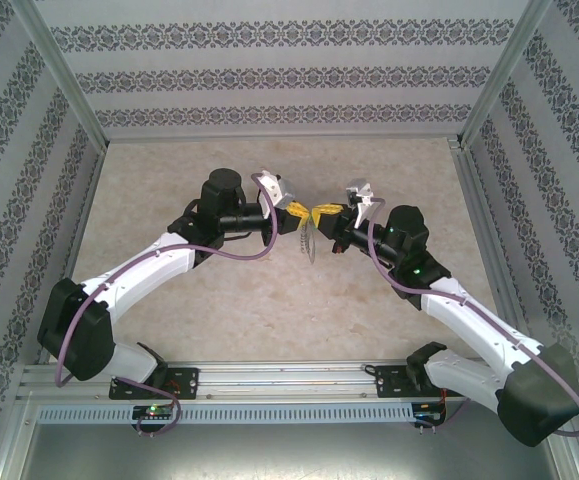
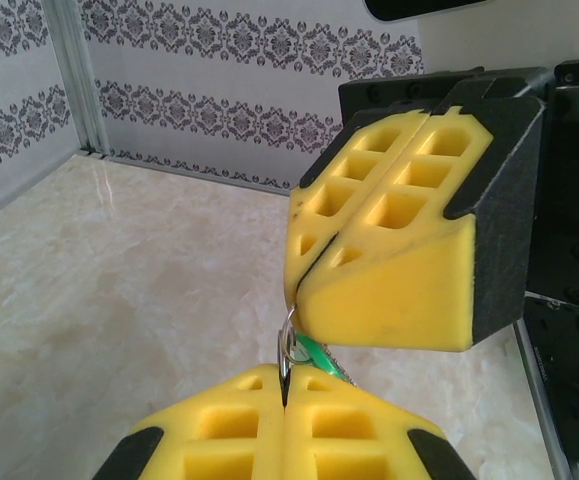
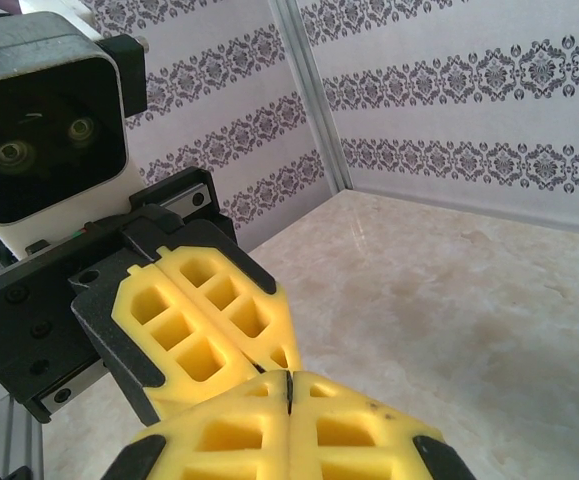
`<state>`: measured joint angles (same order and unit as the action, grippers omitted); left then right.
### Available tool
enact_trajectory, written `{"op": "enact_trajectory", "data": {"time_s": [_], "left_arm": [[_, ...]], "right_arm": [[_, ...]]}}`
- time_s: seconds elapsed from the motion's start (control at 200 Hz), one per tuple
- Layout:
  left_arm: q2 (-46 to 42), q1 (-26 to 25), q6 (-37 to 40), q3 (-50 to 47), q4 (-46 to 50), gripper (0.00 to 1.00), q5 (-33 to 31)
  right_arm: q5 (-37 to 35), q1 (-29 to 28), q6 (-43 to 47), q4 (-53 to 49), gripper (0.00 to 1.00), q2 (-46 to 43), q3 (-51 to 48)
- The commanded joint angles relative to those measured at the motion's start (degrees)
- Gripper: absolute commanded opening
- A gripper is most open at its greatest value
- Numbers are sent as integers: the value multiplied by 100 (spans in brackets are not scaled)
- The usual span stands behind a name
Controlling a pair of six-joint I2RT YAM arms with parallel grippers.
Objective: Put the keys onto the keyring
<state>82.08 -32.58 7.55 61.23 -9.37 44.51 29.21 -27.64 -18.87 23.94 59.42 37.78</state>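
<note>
The left jaws are pressed fully together. Their yellow foam pads (image 2: 219, 435) meet along one straight seam. Each pad is a blocky wedge, matte and slightly grainy, moulded with rows of square hollows and backed by black plastic.

A thin, dull-grey curve of the keyring (image 2: 287, 343) rises out of that seam at the pad tips, so the left jaws have the wire pinched. From above, the rest of the slim oval loop hangs just below the spot where the two sets of jaws meet nose to nose.

The right jaws are also closed tight, with no gap between their pads (image 2: 399, 300), which are the same hollowed yellow foam in black shells. Their pointed tip sits right over the top of the wire curve, touching it or very nearly. In the right wrist view a dark sliver lies in their seam, but I cannot tell whether they grip anything.

The key (image 2: 316, 357) shows as a small glossy bright green plastic head. It sits just behind the wire, under the tip of the right jaws and above the tips of the left jaws. Its blade is hidden.

Beneath the jaws the tabletop (image 1: 269, 320) is smooth and shiny, in a cream marble pattern with soft reflections.
</note>
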Motion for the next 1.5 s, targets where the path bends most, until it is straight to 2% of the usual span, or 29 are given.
{"op": "enact_trajectory", "data": {"time_s": [0.0, 0.739, 1.049, 1.269, 1.424, 1.494], "left_arm": [[-40, -108, 168, 193, -48, 0, 147], [-239, -126, -3, -84, -655, 0, -117], [-241, -126, -109, -203, -949, 0, -192], [-239, -126, -146, -234, -1069, 0, -183], [-266, -126, -148, -287, -1149, 0, -219], [-263, -126, -157, -296, -1176, 0, -211]], "right_arm": [[-97, -27, 138, 203, 0, 61, 177], [-18, 346, 48, 214, 0, 28, -174], [691, 372, -46, 90, 0, 184, -48], [806, 536, -125, 55, 0, 215, -58], [728, 880, -290, 98, 32, 108, -195], [720, 982, -358, 92, 39, 20, -234]]}}
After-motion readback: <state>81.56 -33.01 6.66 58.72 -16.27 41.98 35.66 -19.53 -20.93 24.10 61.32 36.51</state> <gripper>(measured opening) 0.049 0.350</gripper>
